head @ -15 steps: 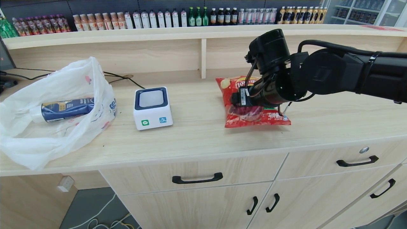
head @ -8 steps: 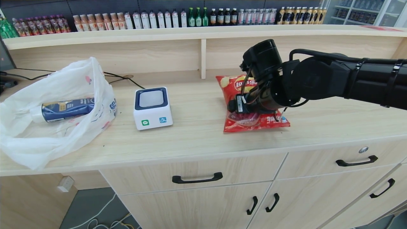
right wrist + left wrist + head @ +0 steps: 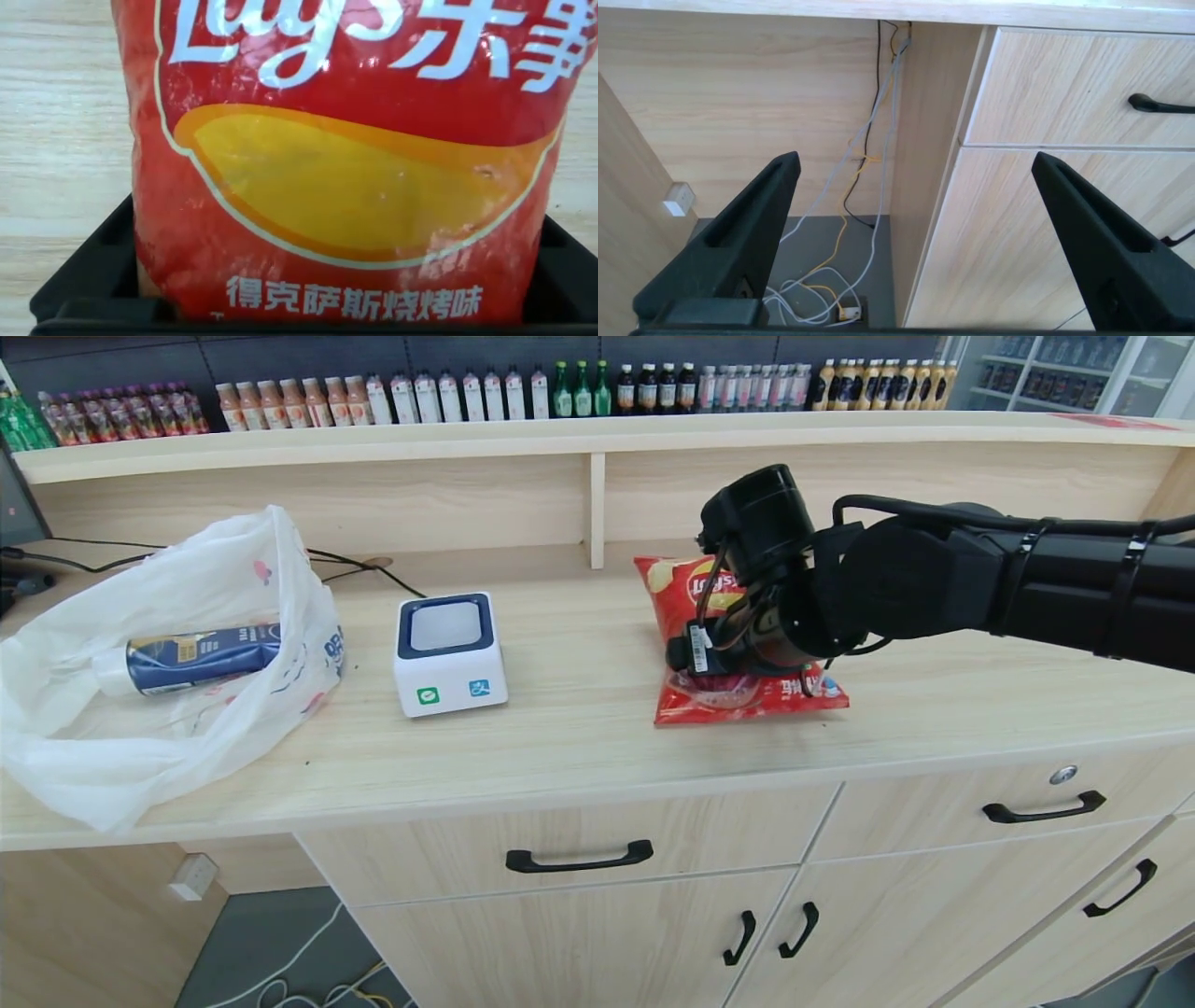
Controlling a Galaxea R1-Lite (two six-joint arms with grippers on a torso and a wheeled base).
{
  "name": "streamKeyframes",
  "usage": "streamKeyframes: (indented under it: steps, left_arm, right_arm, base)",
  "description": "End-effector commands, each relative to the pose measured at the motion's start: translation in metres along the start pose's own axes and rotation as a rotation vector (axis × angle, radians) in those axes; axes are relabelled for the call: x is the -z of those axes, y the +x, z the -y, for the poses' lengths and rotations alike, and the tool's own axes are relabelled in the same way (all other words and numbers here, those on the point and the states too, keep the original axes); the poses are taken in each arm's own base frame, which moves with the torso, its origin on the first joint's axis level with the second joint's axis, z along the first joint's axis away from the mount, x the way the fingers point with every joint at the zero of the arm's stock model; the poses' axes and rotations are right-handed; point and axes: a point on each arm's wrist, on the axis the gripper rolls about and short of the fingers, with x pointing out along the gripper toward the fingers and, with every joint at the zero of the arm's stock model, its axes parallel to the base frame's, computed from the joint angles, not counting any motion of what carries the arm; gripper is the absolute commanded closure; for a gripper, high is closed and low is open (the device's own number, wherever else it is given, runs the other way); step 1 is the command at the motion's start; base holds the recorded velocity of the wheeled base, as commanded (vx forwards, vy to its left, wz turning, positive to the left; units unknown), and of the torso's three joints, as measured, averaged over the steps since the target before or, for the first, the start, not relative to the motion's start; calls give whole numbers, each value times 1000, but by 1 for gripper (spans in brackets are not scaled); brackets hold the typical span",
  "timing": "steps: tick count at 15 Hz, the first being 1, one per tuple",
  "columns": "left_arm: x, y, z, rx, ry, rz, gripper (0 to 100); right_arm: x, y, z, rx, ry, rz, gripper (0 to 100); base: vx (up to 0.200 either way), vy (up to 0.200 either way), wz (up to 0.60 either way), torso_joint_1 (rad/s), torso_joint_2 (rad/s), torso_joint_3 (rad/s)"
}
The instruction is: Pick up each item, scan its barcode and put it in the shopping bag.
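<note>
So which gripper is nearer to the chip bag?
Right. The right gripper straddles the chip bag on the counter; the left gripper hangs below the counter, by the drawers.

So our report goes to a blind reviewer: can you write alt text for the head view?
The right gripper straddles a red chip bag lying on a wooden counter. Left of it stands a white scanner; at far left, a white shopping bag holds a blue bottle on its side.
</note>
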Motion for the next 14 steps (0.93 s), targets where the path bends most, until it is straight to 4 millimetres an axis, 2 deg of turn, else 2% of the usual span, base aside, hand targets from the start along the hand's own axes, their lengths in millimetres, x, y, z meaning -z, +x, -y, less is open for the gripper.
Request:
streamKeyframes:
  steps: [1, 4, 5, 14]
  left_arm:
    - [0, 0, 0, 0, 0, 0, 0]
    - [0, 0, 0, 0, 0, 0, 0]
    - [0, 0, 0, 0, 0, 0, 0]
    - [0, 0, 0, 0, 0, 0, 0]
  right_arm:
    - [5, 6, -4, 5, -12, -17, 0]
    - [7, 9, -7, 7, -16, -21, 0]
    - [7, 10, -8, 7, -16, -22, 100]
    - [5, 2, -10, -3, -65, -7, 100]
  base:
    - [0, 0, 0, 0, 0, 0]
    - [0, 0, 0, 0, 0, 0]
    - [0, 0, 0, 0, 0, 0]
    - [0, 0, 0, 0, 0, 0]
